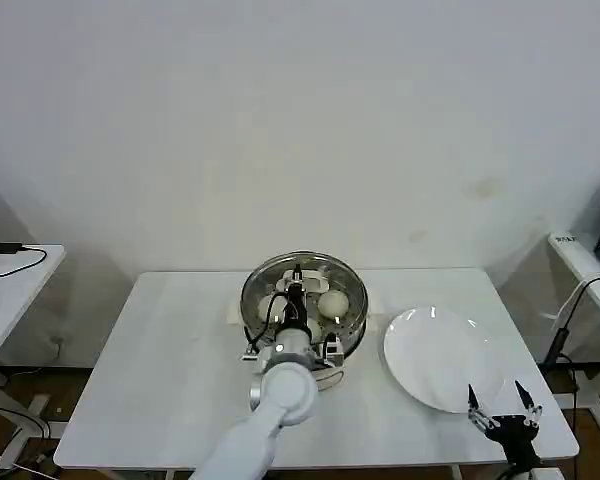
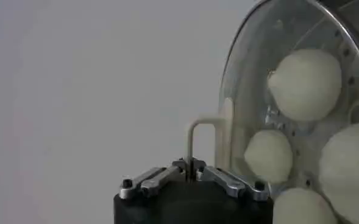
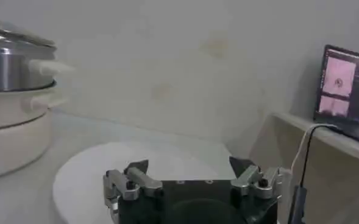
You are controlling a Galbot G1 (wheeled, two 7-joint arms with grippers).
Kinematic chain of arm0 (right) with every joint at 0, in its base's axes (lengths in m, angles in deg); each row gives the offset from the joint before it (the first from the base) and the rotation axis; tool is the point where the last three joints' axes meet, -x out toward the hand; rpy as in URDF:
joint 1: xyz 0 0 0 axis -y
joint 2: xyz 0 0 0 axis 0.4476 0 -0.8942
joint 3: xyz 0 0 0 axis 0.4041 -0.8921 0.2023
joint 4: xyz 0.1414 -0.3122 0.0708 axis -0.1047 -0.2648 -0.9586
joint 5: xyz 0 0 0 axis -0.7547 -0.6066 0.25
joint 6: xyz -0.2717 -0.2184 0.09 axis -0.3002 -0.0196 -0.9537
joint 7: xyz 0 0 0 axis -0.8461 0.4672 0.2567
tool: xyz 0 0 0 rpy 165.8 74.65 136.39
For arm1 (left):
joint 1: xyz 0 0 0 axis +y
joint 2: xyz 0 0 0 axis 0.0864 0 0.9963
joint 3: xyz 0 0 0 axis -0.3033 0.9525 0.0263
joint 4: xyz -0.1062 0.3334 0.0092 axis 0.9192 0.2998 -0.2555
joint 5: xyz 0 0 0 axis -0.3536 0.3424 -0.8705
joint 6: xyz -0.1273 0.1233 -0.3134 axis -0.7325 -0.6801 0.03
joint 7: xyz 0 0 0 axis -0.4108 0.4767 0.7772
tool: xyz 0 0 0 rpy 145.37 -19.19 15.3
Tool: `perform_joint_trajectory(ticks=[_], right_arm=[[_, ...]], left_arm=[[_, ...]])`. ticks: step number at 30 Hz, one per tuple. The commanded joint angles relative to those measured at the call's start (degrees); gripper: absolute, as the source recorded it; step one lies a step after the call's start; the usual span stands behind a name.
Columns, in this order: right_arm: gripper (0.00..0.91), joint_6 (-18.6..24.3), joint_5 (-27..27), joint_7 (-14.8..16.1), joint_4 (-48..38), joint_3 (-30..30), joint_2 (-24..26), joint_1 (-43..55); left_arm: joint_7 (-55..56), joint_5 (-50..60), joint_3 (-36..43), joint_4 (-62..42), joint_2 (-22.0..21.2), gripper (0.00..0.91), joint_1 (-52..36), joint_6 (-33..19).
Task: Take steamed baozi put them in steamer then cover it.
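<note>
Baozi (image 1: pixel 332 303) lie inside the steamer (image 1: pixel 352 335), which stands in the middle of the head view on the white table (image 1: pixel 170 370). You see them through the cover (image 1: pixel 305 272), because it is clear glass with a thin metal rim. In the left wrist view four buns show on the right side behind the glass; they look smooth, round and soft, so a hard squeeze would likely dent them.

Your left gripper (image 2: pixel 191 167) is over the centre of the cover, and its jaws are together on the pale handle (image 2: pixel 206 140). This handle is the right place to take hold: the glass is stiff, smooth and probably slippery, and I judge it rather heavy and easy to break if it drops. The steamer wall is shiny steel and sits on a white base.

Your right gripper (image 1: pixel 502 409) waits in the lower right of the head view, at the near edge of the white plate (image 1: pixel 430 345), with its jaws apart and nothing between them. The plate is flat, glossy and bare.
</note>
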Motion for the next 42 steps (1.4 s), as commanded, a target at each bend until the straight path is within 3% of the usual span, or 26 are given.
perform_joint_trajectory(ticks=[1, 42], right_arm=[[0.907, 0.12, -0.07, 0.02, -0.09, 0.0, -0.02, -0.12], [0.907, 0.43, -0.15, 0.12, -0.33, -0.8, -0.03, -0.31]], left_arm=[[-0.06, 1.23, 0.08, -0.87, -1.33, 0.0, 0.1, -0.14], [0.68, 3.48, -1.49, -0.45, -2.56, 0.0, 2.25, -1.43]])
